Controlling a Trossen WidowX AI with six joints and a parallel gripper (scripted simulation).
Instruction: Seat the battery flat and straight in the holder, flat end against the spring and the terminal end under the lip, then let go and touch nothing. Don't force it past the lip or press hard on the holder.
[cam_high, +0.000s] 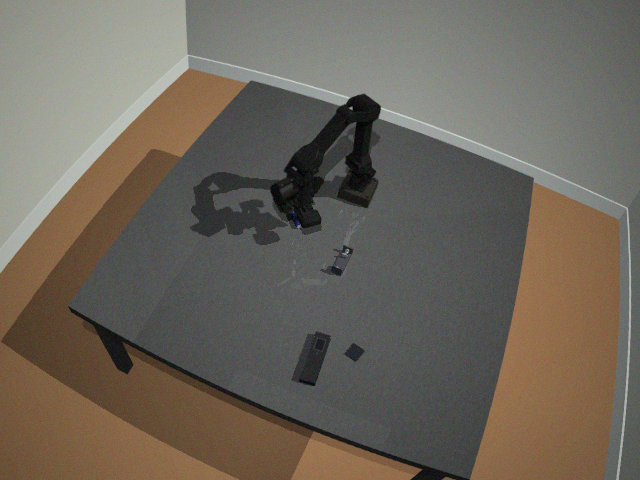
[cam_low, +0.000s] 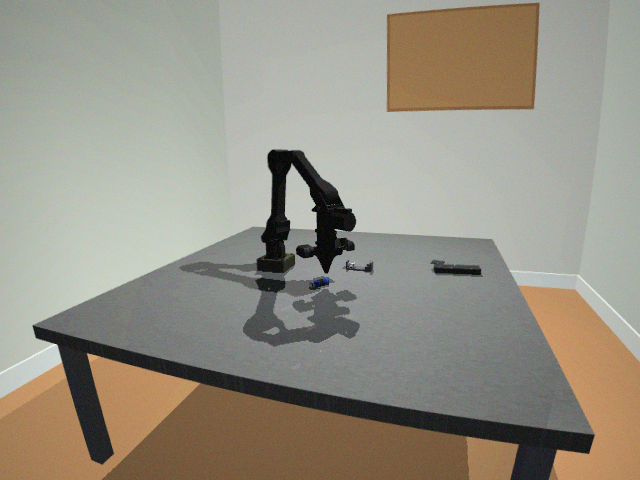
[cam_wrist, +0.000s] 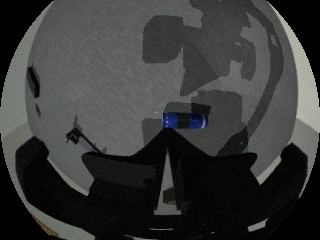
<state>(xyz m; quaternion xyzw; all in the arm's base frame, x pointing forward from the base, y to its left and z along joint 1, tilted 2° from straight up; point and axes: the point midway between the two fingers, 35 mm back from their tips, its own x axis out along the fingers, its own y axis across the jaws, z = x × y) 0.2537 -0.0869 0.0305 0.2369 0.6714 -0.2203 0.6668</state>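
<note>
The holder (cam_high: 341, 260) sits near the middle of the surface (cam_high: 444, 289), and nothing lies in its cradle. The battery (cam_low: 320, 282), blue, lies on its side on the surface, well apart from the holder, toward the arm's base (cam_low: 275, 262) near the far edge.

The gripper (cam_low: 325, 268) points straight down, its fingers pressed together with nothing between them. Their tip hangs just above the surface, right beside the battery; whether it touches the battery cannot be told.

The wrist view shows the closed tip coming to a point just short of the battery's long side, with the holder off to the left. The exterior view shows the battery lying flat, which the top view half hides behind the gripper. The top and wrist views show the small dark square (cam_high: 354, 352) next to the long dark block (cam_high: 311, 358) near the surface's front edge.
</note>
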